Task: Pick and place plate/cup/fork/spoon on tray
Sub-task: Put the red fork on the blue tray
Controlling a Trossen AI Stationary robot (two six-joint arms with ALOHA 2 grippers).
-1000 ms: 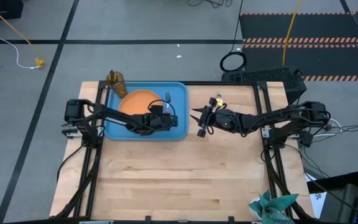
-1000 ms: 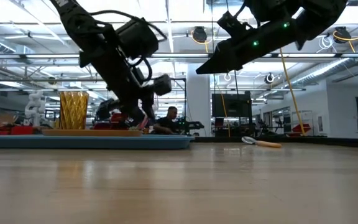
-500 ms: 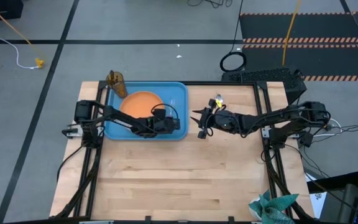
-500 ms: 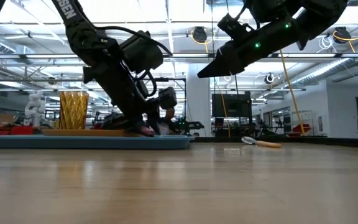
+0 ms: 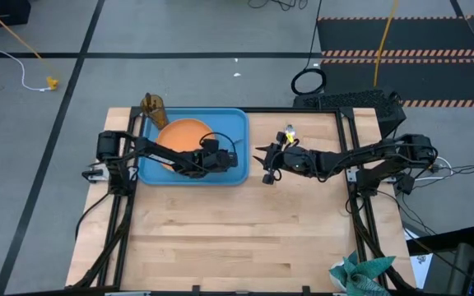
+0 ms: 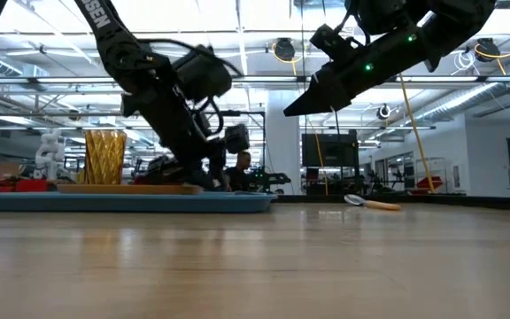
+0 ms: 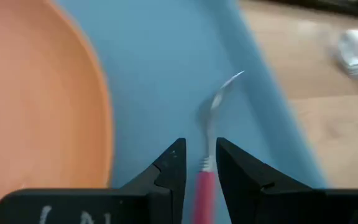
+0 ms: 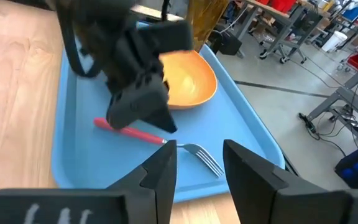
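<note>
Both arms matte black, built of slim tubular links and blocky joint housings. Left arm (image 5: 151, 151): white block lettering on its upper link, seen in the low view; black cable looped loose near the wrist. Left gripper (image 7: 201, 162): two dark wedge-shaped fingers on a flat black crossbar with faint white marks, unreadable. Right arm (image 5: 360, 156): small green lights on the wrist housing; the yellow bit by it is the handle of the spoon on the table. Right gripper (image 8: 197, 163): matching dark tapered fingers.
</note>
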